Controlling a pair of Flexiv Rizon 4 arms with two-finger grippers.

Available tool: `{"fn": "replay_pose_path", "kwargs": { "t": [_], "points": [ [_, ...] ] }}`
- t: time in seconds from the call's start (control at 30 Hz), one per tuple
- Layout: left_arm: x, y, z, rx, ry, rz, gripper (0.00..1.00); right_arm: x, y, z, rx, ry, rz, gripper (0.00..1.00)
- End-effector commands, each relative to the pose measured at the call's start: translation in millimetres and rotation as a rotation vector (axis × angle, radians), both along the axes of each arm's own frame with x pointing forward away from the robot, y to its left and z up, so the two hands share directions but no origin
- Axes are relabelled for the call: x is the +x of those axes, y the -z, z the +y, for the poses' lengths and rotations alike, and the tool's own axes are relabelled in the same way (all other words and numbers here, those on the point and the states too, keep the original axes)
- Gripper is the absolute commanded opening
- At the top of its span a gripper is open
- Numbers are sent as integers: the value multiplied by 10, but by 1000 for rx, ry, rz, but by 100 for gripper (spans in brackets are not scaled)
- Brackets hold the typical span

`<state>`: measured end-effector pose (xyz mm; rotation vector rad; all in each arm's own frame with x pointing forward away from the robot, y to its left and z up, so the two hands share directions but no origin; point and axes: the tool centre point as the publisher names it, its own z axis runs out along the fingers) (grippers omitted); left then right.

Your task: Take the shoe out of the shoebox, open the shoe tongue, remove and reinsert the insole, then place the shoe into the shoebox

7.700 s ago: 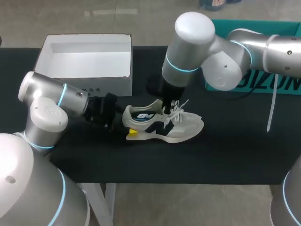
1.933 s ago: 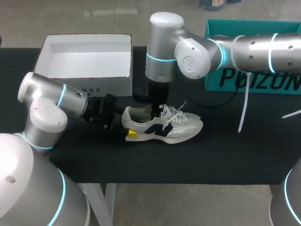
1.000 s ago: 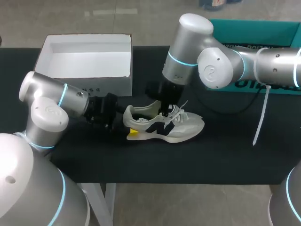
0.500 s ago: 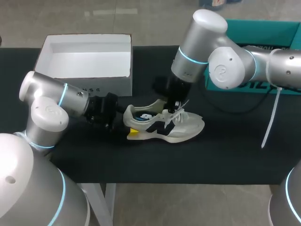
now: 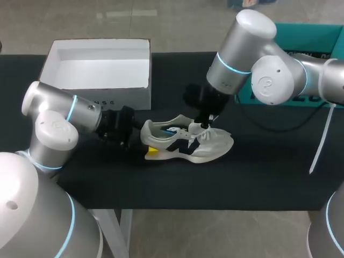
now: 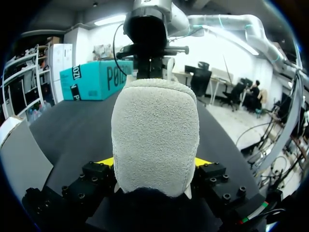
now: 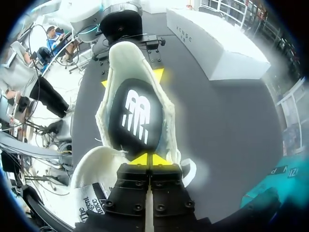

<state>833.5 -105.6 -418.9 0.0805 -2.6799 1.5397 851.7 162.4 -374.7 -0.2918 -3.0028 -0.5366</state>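
At the far left of the table (image 5: pixel 258 166) the open shoebox (image 5: pixel 115 101) stands empty, behind our left arm. Our left end effector (image 6: pixel 154 164) clamps the heel of the shoe (image 5: pixel 188 144) from both sides, a yellow tip at each flank. The shoe stands upright on its sole outside the box. Its long axis runs along the table's front edge, heel toward our left arm and toe toward the right. Our right end effector (image 7: pixel 147 158) comes down from above at the front of the opening, by the laces, narrow, its tips pressed together. The dark insole (image 7: pixel 134 116) stretches from those tips back toward the heel. We cannot tell whether they pinch its edge. We judge the right arm better placed to lift it.
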Motion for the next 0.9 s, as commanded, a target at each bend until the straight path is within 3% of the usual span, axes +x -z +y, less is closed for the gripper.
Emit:
{"fn": "replay_pose_path", "kwargs": {
  "t": [0.03, 0.37, 0.9],
  "points": [
    [-3, 0, 16, 1, 0, 1, 0, 69, 66, 97, 20, -12, -1, 0],
    [-3, 0, 16, 1, 0, 1, 0, 237, 17, 311, 64, -56, -39, 0],
    [-3, 0, 16, 1, 0, 1, 0, 209, -203, 249, 139, -59, -100, 0]
  ]
}}
